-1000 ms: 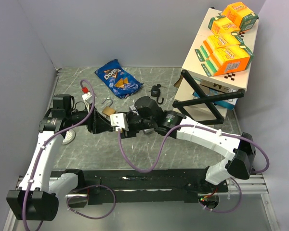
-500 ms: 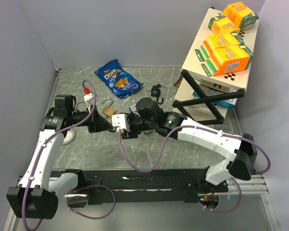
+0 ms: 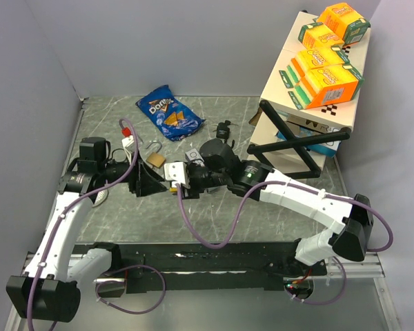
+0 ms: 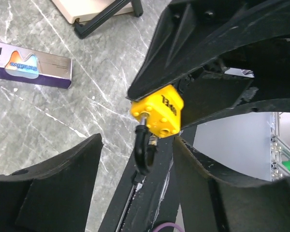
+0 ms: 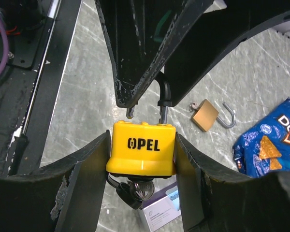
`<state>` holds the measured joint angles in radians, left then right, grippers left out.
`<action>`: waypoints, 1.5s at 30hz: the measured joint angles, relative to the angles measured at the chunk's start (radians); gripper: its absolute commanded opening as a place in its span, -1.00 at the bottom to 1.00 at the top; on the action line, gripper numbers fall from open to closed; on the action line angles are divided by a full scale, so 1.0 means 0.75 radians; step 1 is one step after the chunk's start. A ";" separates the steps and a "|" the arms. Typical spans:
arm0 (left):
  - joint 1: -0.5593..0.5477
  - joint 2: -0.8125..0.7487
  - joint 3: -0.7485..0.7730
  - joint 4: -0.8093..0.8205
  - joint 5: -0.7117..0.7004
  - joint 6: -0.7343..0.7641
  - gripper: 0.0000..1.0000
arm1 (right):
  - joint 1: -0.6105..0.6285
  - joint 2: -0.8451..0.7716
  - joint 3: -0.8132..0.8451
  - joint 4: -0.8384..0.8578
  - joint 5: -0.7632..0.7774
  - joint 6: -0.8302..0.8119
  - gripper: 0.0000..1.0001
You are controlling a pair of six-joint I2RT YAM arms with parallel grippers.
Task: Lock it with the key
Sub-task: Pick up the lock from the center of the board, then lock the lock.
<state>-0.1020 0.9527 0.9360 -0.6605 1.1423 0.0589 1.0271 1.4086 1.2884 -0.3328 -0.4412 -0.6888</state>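
Where the two arms meet mid-table, the work happens over a grey marbled table top, boxed in by plain pale-grey walls at L, back and R, w/ a black rail along the near edge.

Count: 3 padlocks, 1 key, 1 Doritos bag, 1 purple-and-silver carton, 1 cream shelf unit on black crossed legs at far R, carrying at least 4 orange-and-green boxes.

The yellow padlock is a chunky block w/ "OPEL" in black on its face and a black shackle. It is off the table, held up btwn the arms. The right gripper is clamped on its body, one finger on each side. The shackle points at the left arm, one leg in the body, the other end just above it, so it looks unlatched. The key sticks out under the body, partly hidden.

The left gripper has its fingers spread wide, apart from the lock; the shackle sits near the gap btwn them, touching neither.

The brass padlock lies on the table just beyond the grippers, its shackle swung open, near the Doritos bag.
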 measured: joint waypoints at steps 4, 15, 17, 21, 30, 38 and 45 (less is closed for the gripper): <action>-0.007 0.004 0.000 -0.009 -0.017 0.015 -0.13 | 0.000 -0.008 -0.001 0.006 -0.008 -0.001 -1.00; -0.028 0.042 0.010 -0.099 0.039 0.105 -0.98 | -0.006 -0.021 -0.026 0.003 -0.018 -0.014 0.66; -0.028 0.032 0.010 -0.098 0.019 0.105 -0.98 | -0.006 -0.027 -0.026 -0.004 -0.030 -0.002 0.95; -0.024 0.005 0.010 -0.082 -0.044 0.107 -0.98 | -0.025 -0.073 -0.026 -0.026 -0.074 0.055 1.00; -0.023 -0.071 0.066 -0.080 -0.059 0.184 -0.98 | -0.142 -0.223 -0.026 -0.077 -0.208 0.182 1.00; -0.083 -0.068 0.194 -0.149 -0.067 0.298 -0.98 | -0.144 -0.190 -0.022 -0.089 -0.313 0.259 1.00; -0.098 -0.070 0.197 -0.179 -0.109 0.312 -0.98 | -0.173 -0.146 -0.014 -0.070 -0.394 0.317 1.00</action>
<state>-0.1753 0.9001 1.0836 -0.7944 1.0603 0.2932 0.8974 1.2987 1.2778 -0.3851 -0.7368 -0.4511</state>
